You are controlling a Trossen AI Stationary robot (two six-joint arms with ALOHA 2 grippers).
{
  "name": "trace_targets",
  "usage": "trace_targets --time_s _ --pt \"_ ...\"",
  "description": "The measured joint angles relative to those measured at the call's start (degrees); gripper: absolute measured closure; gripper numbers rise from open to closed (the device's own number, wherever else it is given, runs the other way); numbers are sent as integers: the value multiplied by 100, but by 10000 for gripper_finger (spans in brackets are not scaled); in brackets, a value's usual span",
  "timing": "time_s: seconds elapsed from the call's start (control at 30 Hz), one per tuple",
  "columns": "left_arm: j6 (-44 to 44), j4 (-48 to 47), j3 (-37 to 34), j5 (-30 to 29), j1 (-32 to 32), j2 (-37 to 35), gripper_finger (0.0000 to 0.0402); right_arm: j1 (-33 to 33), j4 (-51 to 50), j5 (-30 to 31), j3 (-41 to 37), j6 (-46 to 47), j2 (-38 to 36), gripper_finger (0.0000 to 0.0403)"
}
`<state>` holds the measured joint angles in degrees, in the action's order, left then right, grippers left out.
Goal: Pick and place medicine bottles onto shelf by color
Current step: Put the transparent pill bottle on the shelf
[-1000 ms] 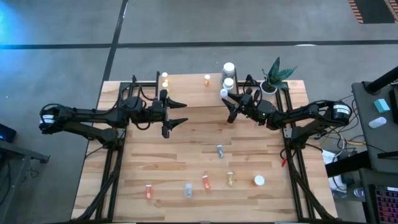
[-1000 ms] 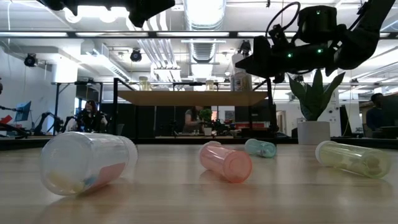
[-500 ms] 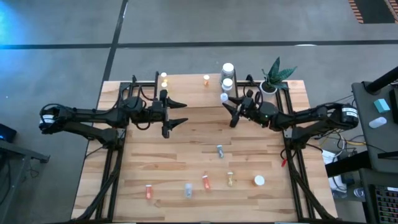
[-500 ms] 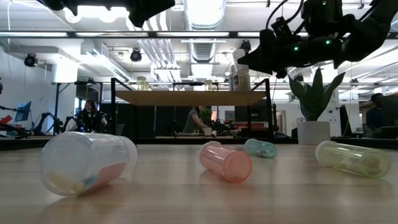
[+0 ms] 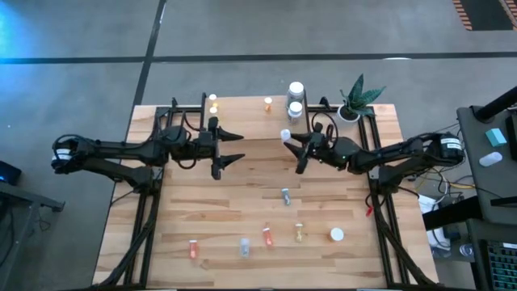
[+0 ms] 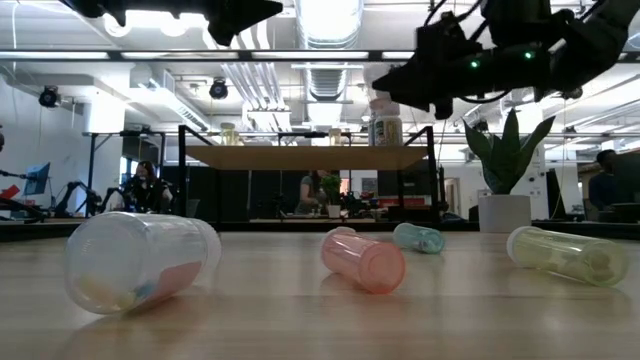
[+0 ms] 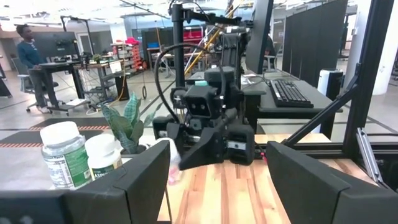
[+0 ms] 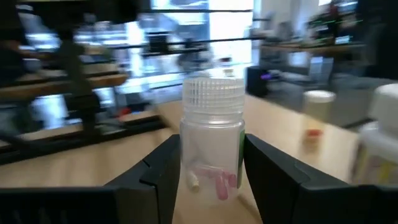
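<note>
Two dark arms hover over the wood-plank surface [image 5: 242,206]; the left gripper [image 5: 230,147] has its fingers spread, empty, near the far edge, while the right gripper [image 5: 289,145] clamps a clear white-capped bottle [image 8: 212,146] just before the low light-wood shelf [image 6: 305,157].

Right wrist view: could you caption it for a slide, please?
Right gripper holds a clear white-capped bottle upright.

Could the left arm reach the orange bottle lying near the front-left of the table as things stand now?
Probably yes. The left gripper is open and empty, and bare table lies between it and the orange bottle; the right gripper, shut on a clear bottle, is away from that path.
</note>
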<state>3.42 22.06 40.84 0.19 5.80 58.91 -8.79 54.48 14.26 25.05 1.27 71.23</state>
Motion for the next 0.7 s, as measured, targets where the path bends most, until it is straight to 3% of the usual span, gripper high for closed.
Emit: trace_targets --time_s 0.1,0.37,0.7 --pt "-5 3 0 0 0 82 152 335 64 1104 250 -285 280 246" --pt "-9 -2 0 0 0 261 152 1008 151 3249 961 -1168 1251 249" --pt "-11 -32 -21 0 -17 169 152 484 445 3436 837 -477 1639 244"
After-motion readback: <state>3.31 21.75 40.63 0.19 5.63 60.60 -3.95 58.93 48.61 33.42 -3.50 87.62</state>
